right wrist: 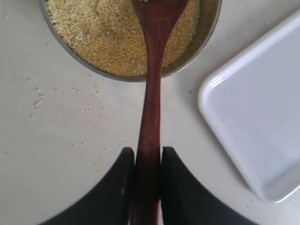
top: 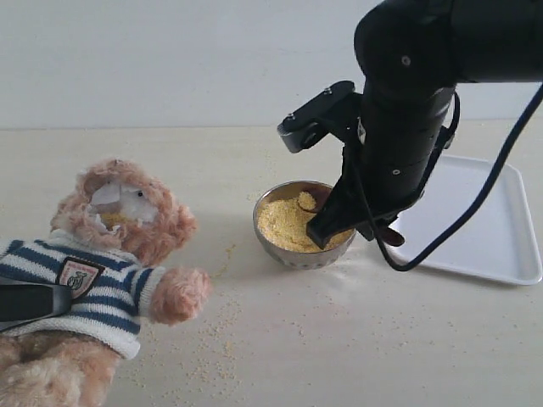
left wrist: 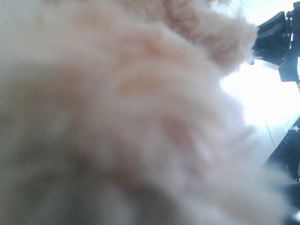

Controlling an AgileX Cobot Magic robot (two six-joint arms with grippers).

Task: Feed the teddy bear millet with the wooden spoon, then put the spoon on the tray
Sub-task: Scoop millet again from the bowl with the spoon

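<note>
Your right end effector (right wrist: 147, 154) clamps the wooden spoon (right wrist: 152, 93), tip above the millet (right wrist: 103, 33); the teddy bear (top: 127, 212) lies at nine o'clock, mouth seemingly upturned

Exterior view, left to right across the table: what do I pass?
teddy bear → metal bowl of millet → tray. The right hand with the wooden spoon overlaps bowl and tray, so it is left out.

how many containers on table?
2: the metal bowl of millet mid-table, and the white tray beside it, partly hidden by the right arm. More could sit behind that arm.
</note>
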